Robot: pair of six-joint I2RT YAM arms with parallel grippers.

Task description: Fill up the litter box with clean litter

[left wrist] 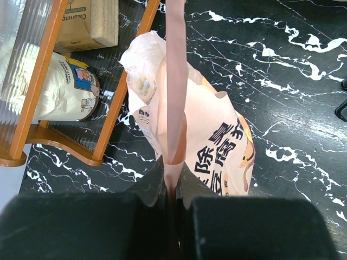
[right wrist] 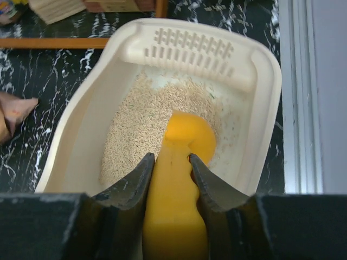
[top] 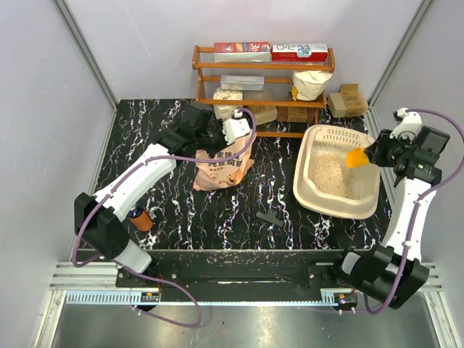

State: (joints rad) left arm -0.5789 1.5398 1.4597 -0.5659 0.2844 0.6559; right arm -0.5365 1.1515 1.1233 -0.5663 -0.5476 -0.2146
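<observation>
The cream litter box (top: 310, 190) sits at the right of the table, slotted rim at its far end, with beige clean litter (top: 332, 172) covering its floor. It also shows in the right wrist view (right wrist: 265, 103), with litter (right wrist: 135, 135) inside. My right gripper (right wrist: 168, 160) is shut on a yellow scoop (right wrist: 184, 146) held over the box's right side; the top view shows the scoop (top: 356, 157) too. My left gripper (left wrist: 174, 162) is shut on the top edge of the pink-orange litter bag (left wrist: 217, 146), which stands at the table's middle (top: 221, 168).
A wooden shelf rack (top: 264, 69) with boxes and a white sack (top: 310, 84) stands at the back. A small black object (top: 270, 217) lies to the left of the litter box. An orange-and-dark container (top: 141, 217) stands near the left arm's base. Grey walls close in both sides.
</observation>
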